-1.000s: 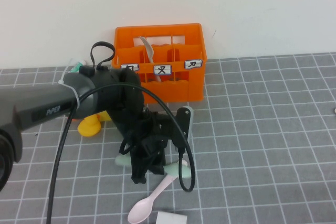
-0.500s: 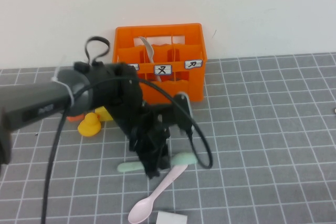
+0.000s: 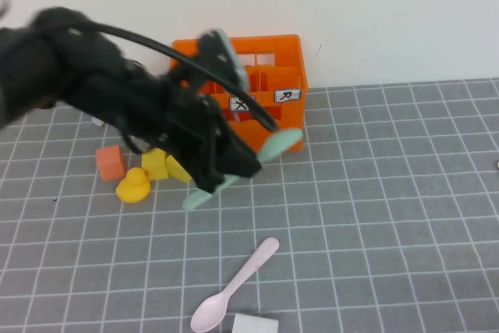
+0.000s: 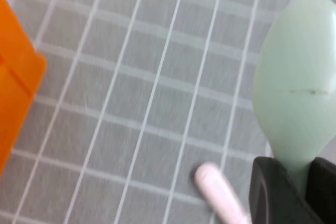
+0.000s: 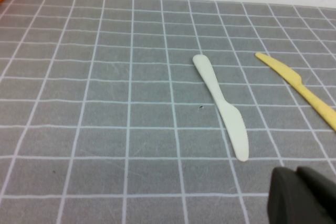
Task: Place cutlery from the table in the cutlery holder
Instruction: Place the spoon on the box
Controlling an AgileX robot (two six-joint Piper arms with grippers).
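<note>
High view: left claw [image 3: 226, 163] sits centre-left of frame, raised off the bench [image 3: 390, 193], closed on the handle of the mint-green spoon [image 3: 277, 144]. Spoon is tilted, bowl toward upper right, just in front of the orange cutlery holder [image 3: 287, 126]; handle end pokes out lower left of the claw. Holder stands at upper centre against the wall, w/ white labels on its front and one pale piece upright inside. Pale pink spoon [image 3: 234, 286] lies flat on bench at lower centre, bowl toward lower left, well apart from the claw. Yellow duck [image 3: 133, 185], yellow block beside it and small orange cube [image 3: 110, 162] sit at centre-left. White object at bottom edge, partly cut off.

Left wrist view: fingers [image 4: 270, 192] pinch the mint spoon neck; bowl fills upper right. Pink handle tip at lower centre.

Right wrist view: right claw [image 5: 302, 198] at lower right corner, above bench; open or closed, cannot tell. White knife [image 5: 223, 107] mid-frame, yellow knife [image 5: 299, 88] at right edge.
</note>
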